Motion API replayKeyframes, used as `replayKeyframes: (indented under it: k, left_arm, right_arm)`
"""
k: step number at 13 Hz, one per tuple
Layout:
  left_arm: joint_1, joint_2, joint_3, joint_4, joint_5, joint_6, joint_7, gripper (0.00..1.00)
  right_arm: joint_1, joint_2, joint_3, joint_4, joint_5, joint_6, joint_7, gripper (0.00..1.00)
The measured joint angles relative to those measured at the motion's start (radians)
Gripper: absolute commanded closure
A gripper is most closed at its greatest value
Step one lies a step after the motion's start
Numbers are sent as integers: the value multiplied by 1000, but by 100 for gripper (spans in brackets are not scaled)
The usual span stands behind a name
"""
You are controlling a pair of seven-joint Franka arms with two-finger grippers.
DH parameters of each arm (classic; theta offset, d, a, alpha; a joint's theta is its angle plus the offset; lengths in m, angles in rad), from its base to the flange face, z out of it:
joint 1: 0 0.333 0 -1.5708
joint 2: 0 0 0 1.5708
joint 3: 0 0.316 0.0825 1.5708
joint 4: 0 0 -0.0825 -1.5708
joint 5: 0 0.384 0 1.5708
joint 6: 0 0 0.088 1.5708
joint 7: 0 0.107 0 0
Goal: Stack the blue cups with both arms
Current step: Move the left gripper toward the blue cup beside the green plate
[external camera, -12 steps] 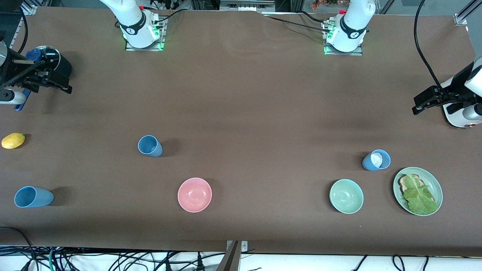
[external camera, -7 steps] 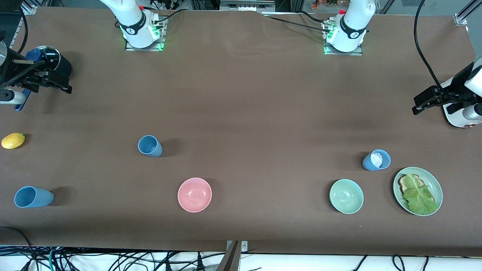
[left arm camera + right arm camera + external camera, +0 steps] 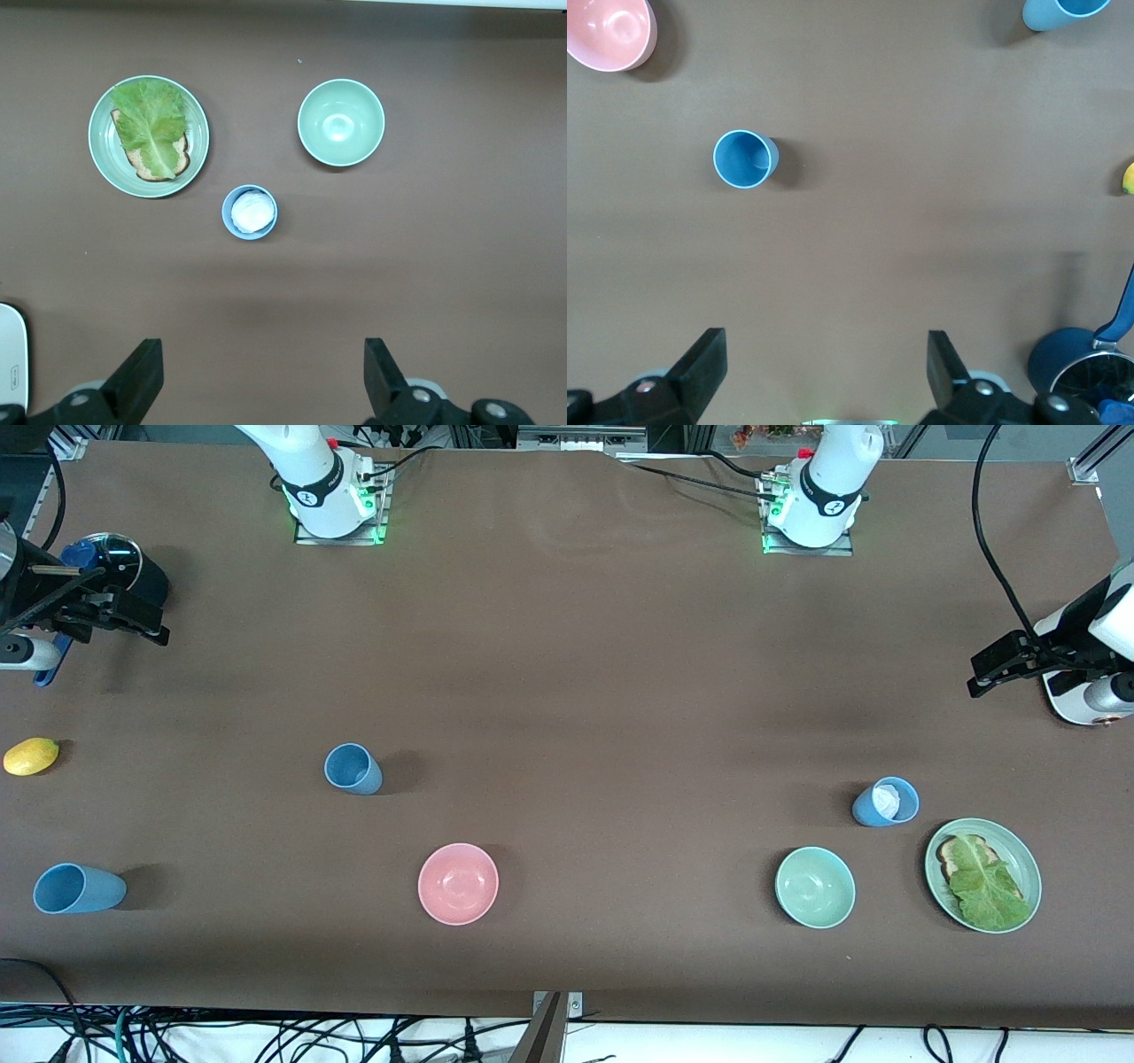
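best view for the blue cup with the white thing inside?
Left wrist view: it looks straight down into the blue cup, showing the white lump inside. Front view shows the cup small, beside the lettuce plate. Right wrist view doesn't show it.

The brown surface (image 3: 567, 646) is set with three upright blue cups: an empty cup (image 3: 353, 769), a cup at the right arm's end (image 3: 76, 888), and a cup holding something white (image 3: 885, 802). A pink bowl (image 3: 458, 883), green bowl (image 3: 815, 887), lettuce plate (image 3: 982, 863), lemon (image 3: 31, 755) and dark-blue saucepan (image 3: 124, 571) are also there.
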Motion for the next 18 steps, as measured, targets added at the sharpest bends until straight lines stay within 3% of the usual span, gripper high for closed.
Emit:
replayKeyframes:
  k: [5, 18]
  left_arm:
    - [0, 25, 0, 0, 1, 5, 13, 0]
    - [17, 158, 6, -1, 1, 185, 111, 0]
  right_arm:
    - [0, 0, 0, 0, 0, 0, 0, 0]
    - [0, 0, 0, 0, 0, 0, 0, 0]
